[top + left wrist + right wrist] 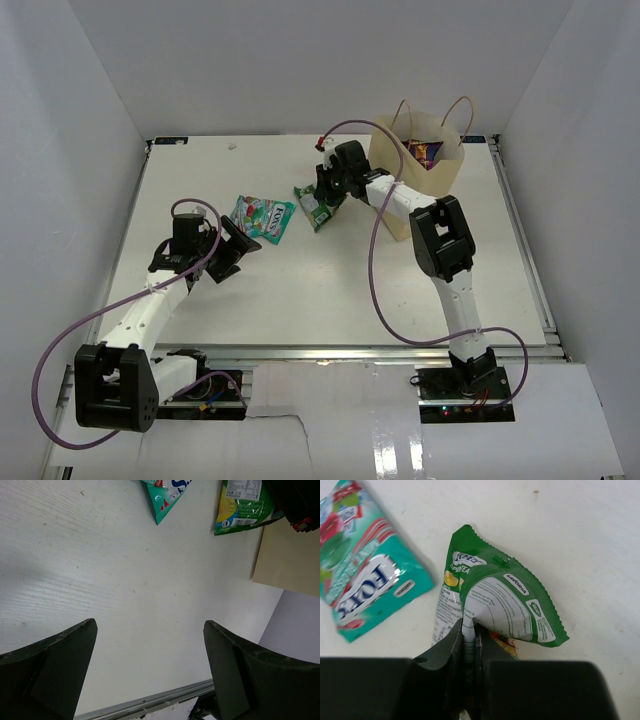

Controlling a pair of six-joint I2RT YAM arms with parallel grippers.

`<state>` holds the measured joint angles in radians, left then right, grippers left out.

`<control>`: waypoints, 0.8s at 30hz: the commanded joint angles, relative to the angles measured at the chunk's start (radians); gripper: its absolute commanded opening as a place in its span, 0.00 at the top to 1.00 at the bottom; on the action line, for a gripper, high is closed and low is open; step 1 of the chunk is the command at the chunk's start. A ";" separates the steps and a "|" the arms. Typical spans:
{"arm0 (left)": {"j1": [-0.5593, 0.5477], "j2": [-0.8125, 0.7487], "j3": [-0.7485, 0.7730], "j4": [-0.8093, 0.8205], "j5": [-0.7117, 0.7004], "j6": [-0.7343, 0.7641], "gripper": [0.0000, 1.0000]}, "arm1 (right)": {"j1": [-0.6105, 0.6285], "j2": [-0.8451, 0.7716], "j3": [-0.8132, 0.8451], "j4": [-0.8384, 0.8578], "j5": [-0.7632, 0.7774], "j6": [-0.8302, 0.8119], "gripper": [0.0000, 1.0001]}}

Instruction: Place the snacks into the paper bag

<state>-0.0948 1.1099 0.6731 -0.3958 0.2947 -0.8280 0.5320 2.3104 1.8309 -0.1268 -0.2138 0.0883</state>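
The paper bag (425, 180) stands at the back right, with a purple packet (424, 151) showing inside its open top. My right gripper (328, 195) is shut on the green pouch (505, 602), pinching a fold of it between the jaws; the pouch (316, 207) sits left of the bag. The teal pouch (263, 218) lies flat on the table, and shows in the right wrist view (365, 575) left of the green one. My left gripper (228, 252) is open and empty, just left of and nearer than the teal pouch (167, 495).
The white table (330, 290) has a metal rail along its front edge (150, 702). White walls close in the left, back and right sides. The bag's side (287, 560) shows at the right of the left wrist view.
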 commanded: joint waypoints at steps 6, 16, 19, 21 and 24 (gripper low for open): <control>0.000 -0.045 -0.015 0.012 0.020 0.017 0.02 | -0.021 -0.267 -0.125 -0.066 -0.477 -0.203 0.92; 0.001 -0.033 -0.018 0.063 0.017 0.032 0.02 | -0.085 -0.650 -0.099 -0.128 -0.757 -0.136 0.92; 0.000 0.008 -0.003 0.090 0.029 0.029 0.02 | -0.173 -0.774 -0.041 -0.134 -0.713 -0.127 0.92; 0.000 0.030 0.014 0.103 0.038 0.030 0.02 | -0.236 -0.799 -0.006 -0.132 -0.670 -0.114 0.92; 0.000 0.064 0.031 0.123 0.052 0.027 0.02 | -0.375 -0.824 0.039 -0.131 -0.532 -0.104 0.92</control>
<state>-0.0948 1.1645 0.6632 -0.3145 0.3180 -0.8097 0.2600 1.4971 1.8294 -0.2756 -0.8619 -0.0364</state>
